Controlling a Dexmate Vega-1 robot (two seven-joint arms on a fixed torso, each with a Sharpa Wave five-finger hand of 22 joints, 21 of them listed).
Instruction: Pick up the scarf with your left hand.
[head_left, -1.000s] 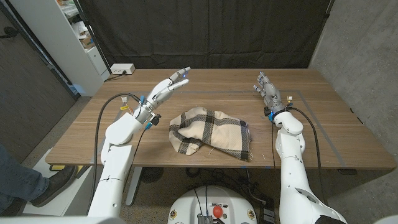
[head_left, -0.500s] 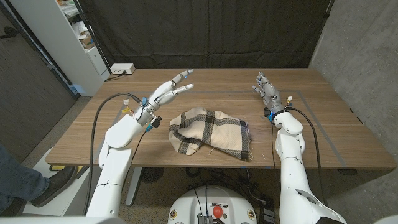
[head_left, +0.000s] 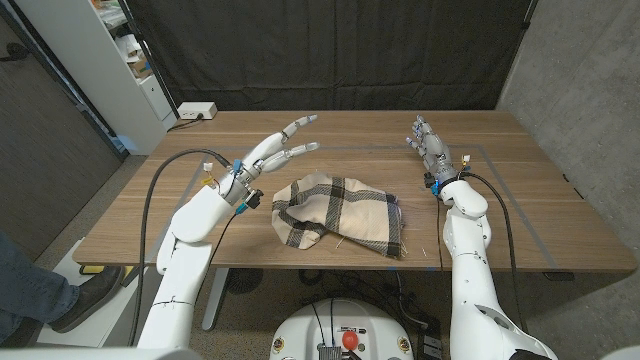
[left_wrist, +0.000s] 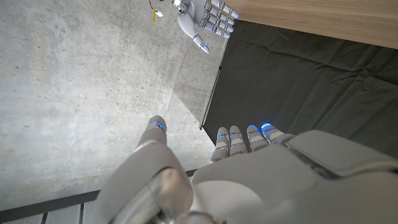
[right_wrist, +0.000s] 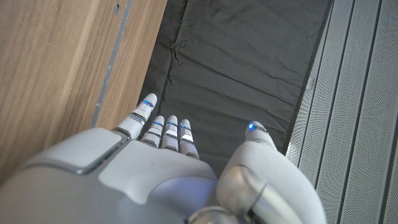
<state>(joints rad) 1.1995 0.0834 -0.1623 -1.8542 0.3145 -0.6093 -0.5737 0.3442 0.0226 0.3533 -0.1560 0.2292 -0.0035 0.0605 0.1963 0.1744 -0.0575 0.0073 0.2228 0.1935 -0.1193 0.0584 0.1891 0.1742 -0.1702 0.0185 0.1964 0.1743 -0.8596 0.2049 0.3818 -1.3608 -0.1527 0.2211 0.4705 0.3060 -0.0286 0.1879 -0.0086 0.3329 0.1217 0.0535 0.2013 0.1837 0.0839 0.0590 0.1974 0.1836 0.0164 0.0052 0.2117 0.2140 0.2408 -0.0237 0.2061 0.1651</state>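
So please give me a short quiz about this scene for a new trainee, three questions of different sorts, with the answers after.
1. True or false: the left hand already grips the scarf.
2. Multiple choice: where does the scarf lie? A) in the middle of the table, between the two arms; B) at the far edge beside the white power strip; C) under the right hand.
3. Fill in the missing word: both hands hold nothing and their fingers are ____.

Key: 1. False, the left hand is raised with fingers spread, apart from the scarf. 2. A. 3. apart.
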